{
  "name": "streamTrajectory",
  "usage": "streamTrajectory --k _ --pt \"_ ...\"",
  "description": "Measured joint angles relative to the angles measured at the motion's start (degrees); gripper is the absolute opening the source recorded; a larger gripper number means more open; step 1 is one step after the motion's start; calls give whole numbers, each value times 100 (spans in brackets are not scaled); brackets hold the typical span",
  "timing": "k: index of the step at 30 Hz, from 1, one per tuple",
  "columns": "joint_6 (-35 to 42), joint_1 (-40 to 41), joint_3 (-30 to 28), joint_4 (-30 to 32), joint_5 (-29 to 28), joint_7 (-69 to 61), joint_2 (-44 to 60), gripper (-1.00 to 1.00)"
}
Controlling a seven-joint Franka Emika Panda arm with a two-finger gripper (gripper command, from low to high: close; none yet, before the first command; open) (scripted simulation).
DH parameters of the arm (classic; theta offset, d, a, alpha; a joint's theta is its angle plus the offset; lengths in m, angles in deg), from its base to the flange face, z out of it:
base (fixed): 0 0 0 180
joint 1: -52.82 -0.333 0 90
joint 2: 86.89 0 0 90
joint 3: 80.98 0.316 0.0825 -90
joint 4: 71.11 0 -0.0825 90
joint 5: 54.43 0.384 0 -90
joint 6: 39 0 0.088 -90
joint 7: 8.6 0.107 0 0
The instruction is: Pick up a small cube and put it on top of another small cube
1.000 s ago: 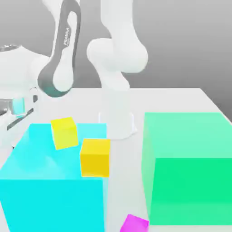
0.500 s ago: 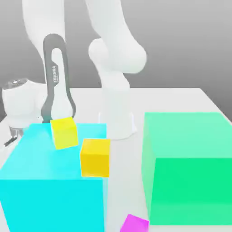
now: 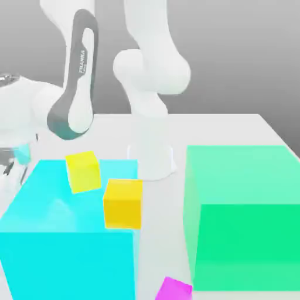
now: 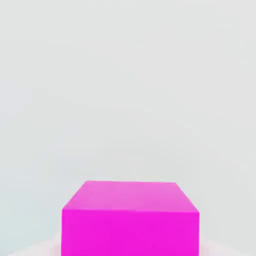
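Hand view, nearest first: magenta cube (image 4: 130, 220) sits right up against the camera, top face and one side face showing, square-on. Behind it there is pale worktop (image 4: 125, 75) and nothing else.

End effector: closed. You get no sight of the fingers here, so the grip is a fair guess from how close and centred the cube sits: it looks closed on the magenta cube.

Exterior view, near to far:
- Second magenta cube (image 3: 173, 289) lies at the near edge, partly cut off, on the worktop in the gap between the two big blocks.
- Cyan block (image 3: 67, 258) is on the exterior view's left, with the green block (image 3: 243, 234) on the right. They stand well apart.
- Amber cube (image 3: 123, 203) is at the cyan block's right top edge, overlapping that corner. It is upright and free of the arm.
- Lemon cube (image 3: 82, 171) lies just beyond it, up and left, tilted, seen against the cyan block's top face. The two yellow cubes sit near each other but apart.
- End effector (image 3: 14, 164) hangs at the far left edge, beyond the cyan block's back left corner and well apart from the amber cube.
- Arm (image 3: 79, 76) loops over from its base (image 3: 153, 158), which stands behind the gap.
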Motion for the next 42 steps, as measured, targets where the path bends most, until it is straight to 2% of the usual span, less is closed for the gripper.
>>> streamTrajectory --k 9,13,14,18,30,35,39,40,42 --pt "783 -43 97 -1002 -1358 -2301 260 -100" --pt "1577 -261 234 -1749 -1992 -3158 236 -100" --pt "1825 -371 310 -1919 -2001 -3107 168 -100" --pt "2801 -1051 694 -2451 -1580 -2190 -244 -100" --pt "3121 -1739 1007 -2140 283 962 -963 -100" --pt "3988 -2380 1429 -2570 1061 2197 -1446 -100" --pt "3466 -2473 1534 -2230 1116 2394 -1260 -100" --pt "3332 -2476 1540 -2145 1111 2407 -1212 100" --pt "3332 -2476 1540 -2145 1111 2406 -1212 100"
